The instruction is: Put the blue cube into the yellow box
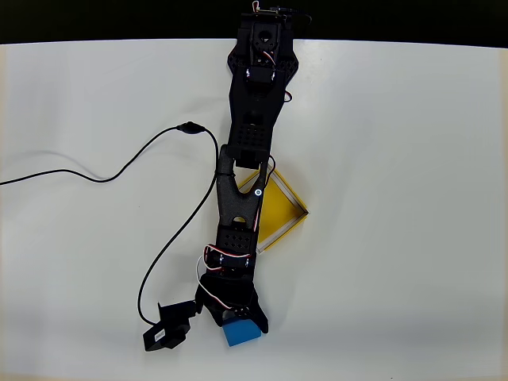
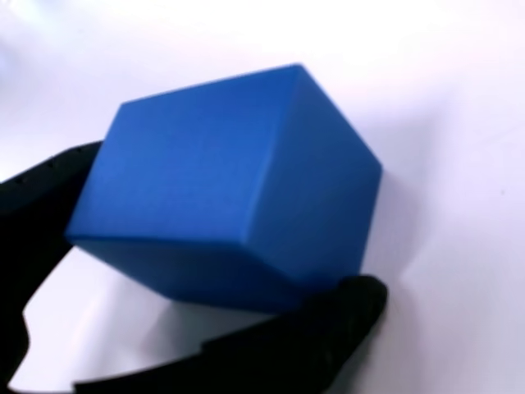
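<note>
**Blue cube between the pincer's fingers at the near edge of the counter**

In the overhead view the black arm [image 1: 246, 159] reaches from its base at 12 o'clock down to about 6 o'clock on the white counter [image 1: 397, 159]. The pincer [image 1: 240, 321] sits at the low end of the arm, and the blue cube [image 1: 242, 332] shows just below it, poking out from between the two black fingers toward 6 o'clock.

In the wrist view the cube [image 2: 230, 185] lies tilted, one corner pointing to 12 o'clock. One black finger [image 2: 49, 185] is by its face at 9 o'clock, and the other finger [image 2: 328, 316] is by its lower edge at about 5 o'clock. The pincer is closing around the cube but not yet pinching it (whether the cube also rests on the counter I cannot tell).

The yellow box [image 1: 279, 211] lies well apart from the cube, at about 1 o'clock from the pincer, turned like a diamond and partly covered by the arm along its left side.

A thin black cable [image 1: 119, 171] curls over the counter at 9 o'clock of the arm, and a small black module [image 1: 168, 329] lies just beside the pincer at its 9 o'clock.
</note>
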You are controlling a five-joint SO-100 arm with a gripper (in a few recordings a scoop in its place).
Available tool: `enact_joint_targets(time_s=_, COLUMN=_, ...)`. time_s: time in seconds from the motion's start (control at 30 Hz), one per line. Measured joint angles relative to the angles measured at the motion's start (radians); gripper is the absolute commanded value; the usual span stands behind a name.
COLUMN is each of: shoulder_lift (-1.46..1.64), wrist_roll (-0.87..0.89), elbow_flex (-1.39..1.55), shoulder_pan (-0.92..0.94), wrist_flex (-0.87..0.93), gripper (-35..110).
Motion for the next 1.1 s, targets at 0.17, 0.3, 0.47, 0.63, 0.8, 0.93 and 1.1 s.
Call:
enact_joint_targets(time_s=0.17, shoulder_lift=0.002, wrist_roll=-0.02, elbow_flex=0.0, shoulder_pan=0.0, wrist_flex=0.008, gripper=42)
enact_joint_targets(time_s=0.3, shoulder_lift=0.002, wrist_roll=-0.037, elbow_flex=0.0, shoulder_pan=0.0, wrist_flex=0.018, gripper=42)
enact_joint_targets(time_s=0.47, shoulder_lift=0.002, wrist_roll=-0.041, elbow_flex=0.0, shoulder_pan=0.0, wrist_flex=0.018, gripper=42)
enact_joint_targets(time_s=0.63, shoulder_lift=0.003, wrist_roll=-0.052, elbow_flex=-0.002, shoulder_pan=0.0, wrist_flex=0.035, gripper=41)
enact_joint_targets(time_s=0.8, shoulder_lift=0.003, wrist_roll=-0.063, elbow_flex=-0.002, shoulder_pan=0.0, wrist_flex=0.041, gripper=41)
enact_joint_targets(time_s=0.93, shoulder_lift=0.011, wrist_roll=-0.064, elbow_flex=-0.002, shoulder_pan=0.0, wrist_flex=0.052, gripper=41)
enact_joint_targets(time_s=1.1, shoulder_lift=0.012, wrist_roll=-0.078, elbow_flex=0.005, shoulder_pan=0.012, wrist_flex=0.052, gripper=41)
